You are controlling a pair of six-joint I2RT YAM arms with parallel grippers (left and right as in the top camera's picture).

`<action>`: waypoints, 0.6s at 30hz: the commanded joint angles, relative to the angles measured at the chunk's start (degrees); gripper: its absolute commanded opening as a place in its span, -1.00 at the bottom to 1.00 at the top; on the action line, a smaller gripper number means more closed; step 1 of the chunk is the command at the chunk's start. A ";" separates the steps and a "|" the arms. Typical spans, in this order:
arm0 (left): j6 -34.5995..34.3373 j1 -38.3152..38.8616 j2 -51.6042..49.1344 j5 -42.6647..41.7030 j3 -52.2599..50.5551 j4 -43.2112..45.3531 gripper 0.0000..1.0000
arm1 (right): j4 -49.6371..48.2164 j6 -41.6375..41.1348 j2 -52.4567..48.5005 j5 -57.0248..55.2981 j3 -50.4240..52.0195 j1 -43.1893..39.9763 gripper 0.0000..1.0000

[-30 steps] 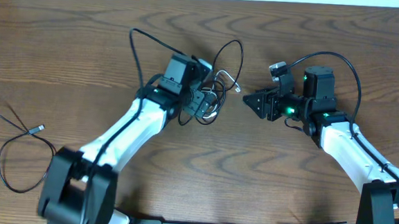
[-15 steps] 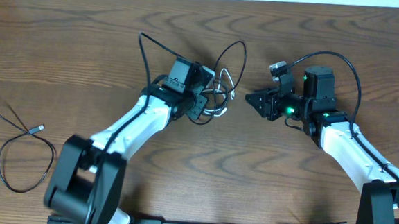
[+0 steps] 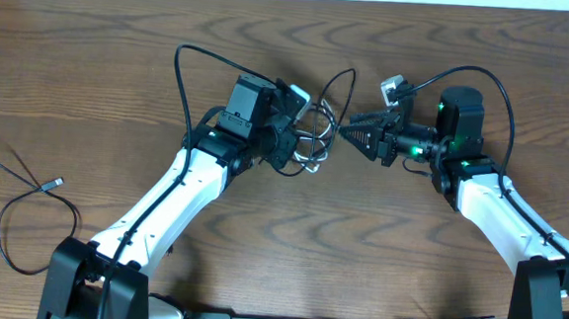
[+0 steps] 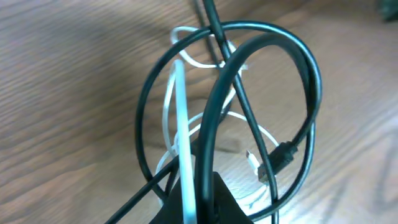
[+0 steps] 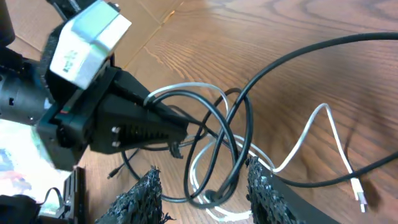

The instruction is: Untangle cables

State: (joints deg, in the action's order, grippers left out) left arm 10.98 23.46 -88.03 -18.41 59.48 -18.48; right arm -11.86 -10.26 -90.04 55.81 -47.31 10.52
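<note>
Where the overhead view gives only a dense knot, the cables (image 3: 314,134) hang above the middle of the wooden surface (image 3: 289,249), between the left tool (image 3: 293,150) and the right tool (image 3: 351,136). Left wrist view: the left tool is clamped on the cables, a white cord (image 4: 180,106) and a black cord (image 4: 214,112) rising together from its tip; black loops cross above them, with a black plug (image 4: 281,154) just beside a white plug (image 4: 252,163). Right wrist view: the right tool's fingers (image 5: 144,199) stand spread apart, loops of the cables between them, none gripped; the white cord trails right across the surface. Overhead alone shows a separate black cord (image 3: 24,203) lying well apart at the left edge
</note>
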 commanded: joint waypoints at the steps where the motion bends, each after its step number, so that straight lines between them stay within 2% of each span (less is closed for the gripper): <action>1: 0.94 0.13 0.28 -8.15 0.00 0.59 -0.85 | 0.11 -1.40 0.79 -0.81 -0.63 0.39 -0.16; 4: 0.94 0.13 0.28 -10.67 0.00 1.51 -0.85 | 0.96 -3.98 0.79 -4.02 -0.63 0.39 -0.10; 6: 0.94 0.13 0.28 -11.04 0.00 1.95 -0.85 | 0.96 -4.09 0.79 -4.04 -0.63 0.39 0.01; 11: 0.94 0.13 0.28 -13.94 0.00 2.73 -0.85 | 1.99 -4.02 0.79 -4.94 -0.63 0.39 -0.01; 12: 0.96 0.13 0.28 -13.99 0.00 2.75 -0.85 | 2.05 -4.04 0.79 -4.90 -0.63 0.39 -0.16; 13: 0.96 0.13 0.28 -13.97 0.00 2.75 -0.85 | 2.05 -4.04 0.79 -4.90 -0.63 0.39 -0.44; 18: 0.92 0.13 0.28 -16.02 0.00 3.37 -0.85 | 2.05 -4.04 0.79 -4.85 -0.63 0.39 -0.91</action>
State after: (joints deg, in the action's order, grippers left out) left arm 10.98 23.46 -88.03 -31.33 59.48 -15.97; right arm -9.87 -14.44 -90.04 51.16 -47.31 10.55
